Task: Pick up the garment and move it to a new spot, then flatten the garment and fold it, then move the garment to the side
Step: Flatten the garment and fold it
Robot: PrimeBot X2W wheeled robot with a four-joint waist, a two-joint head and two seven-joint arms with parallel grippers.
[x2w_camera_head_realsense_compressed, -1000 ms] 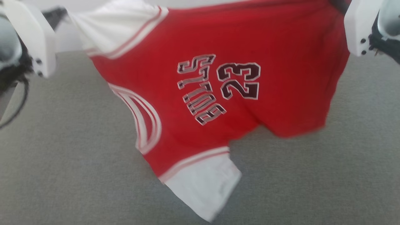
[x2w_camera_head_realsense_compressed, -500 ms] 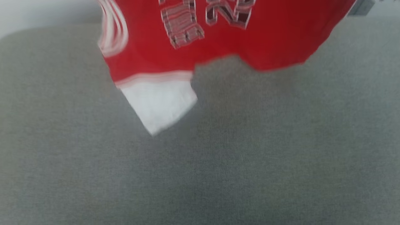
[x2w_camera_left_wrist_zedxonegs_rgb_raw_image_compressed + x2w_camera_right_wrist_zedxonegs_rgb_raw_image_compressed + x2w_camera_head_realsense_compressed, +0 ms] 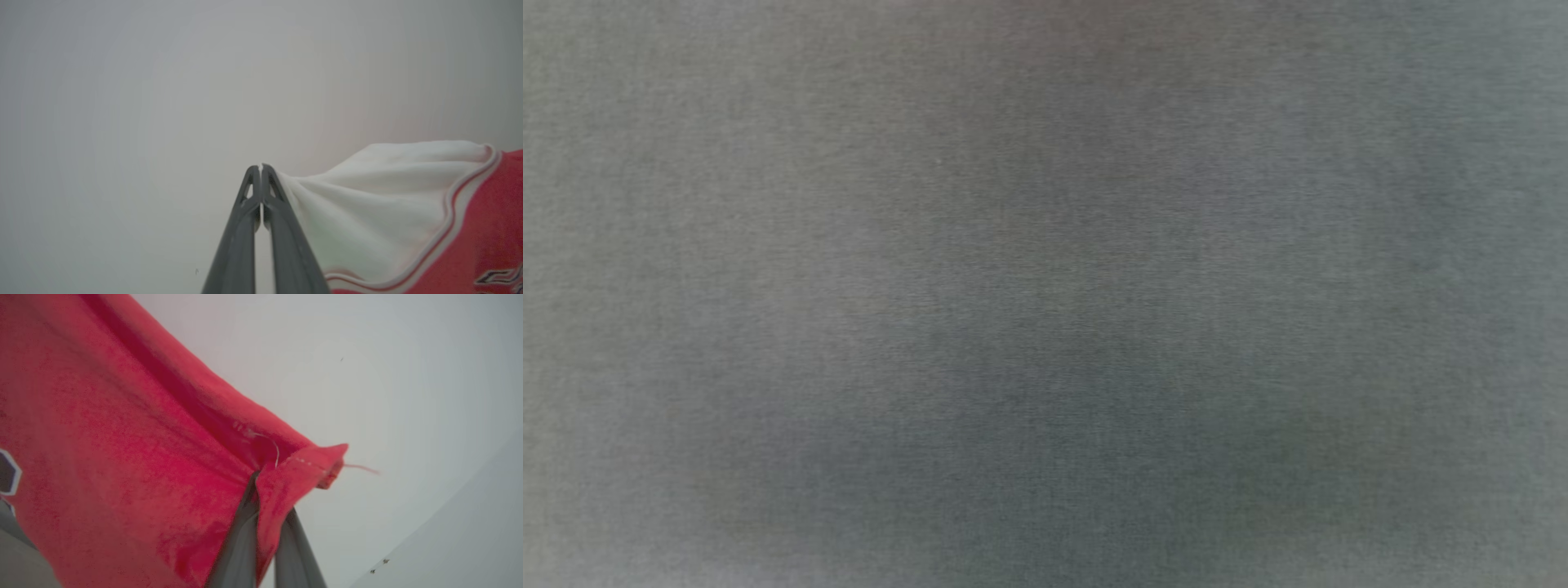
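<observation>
Both left end effector point(image 3: 260, 167) and right end effector point(image 3: 267, 490) pinch garment point(image 3: 122, 437) before pale backdrop point(image 3: 122, 102).

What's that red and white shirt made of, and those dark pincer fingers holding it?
The jersey T-shirt looks like soft matte knit, maybe cotton: it gathers in folds, with a stray thread at the stitched hem. The fingers of the left pincer seem smooth dark grey moulded plastic or rubber, with cut-out slots.

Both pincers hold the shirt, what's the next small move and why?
Probably lower both together, laying the garment on the grey surface: the left pincer clamps its white sleeve, the right pincer its red hem corner, so it hangs unflattened.
</observation>
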